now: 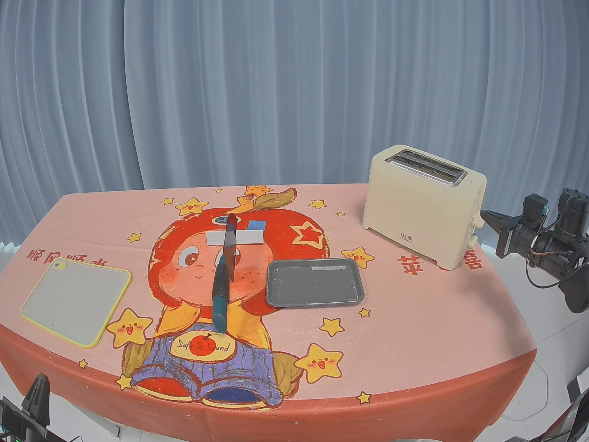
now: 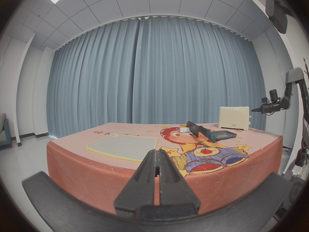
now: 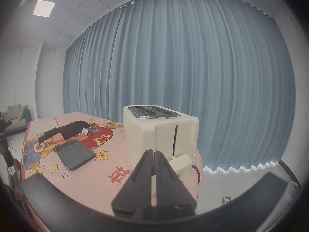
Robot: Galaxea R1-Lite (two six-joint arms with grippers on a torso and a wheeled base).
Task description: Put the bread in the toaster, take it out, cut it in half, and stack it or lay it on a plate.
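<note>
A cream two-slot toaster (image 1: 423,207) stands at the table's right rear; its side lever (image 3: 180,160) is low, facing my right gripper. A dark grey rectangular plate (image 1: 315,282) lies in the middle of the table. To the left of the plate, a knife (image 1: 222,271) with a teal handle leans its blade on a small white rest (image 1: 245,237). A grey cutting board with a yellow rim (image 1: 76,301) lies at the left. My right gripper (image 1: 489,217) hovers shut just off the table's right edge beside the toaster. My left gripper (image 2: 157,157) is shut, below the table's front left corner.
The table is covered with a pink cartoon cloth (image 1: 399,339) and backed by a blue-grey curtain (image 1: 276,75). The toaster's cable (image 3: 195,174) hangs at its lever side. Floor lies beyond the table's right edge under my right arm.
</note>
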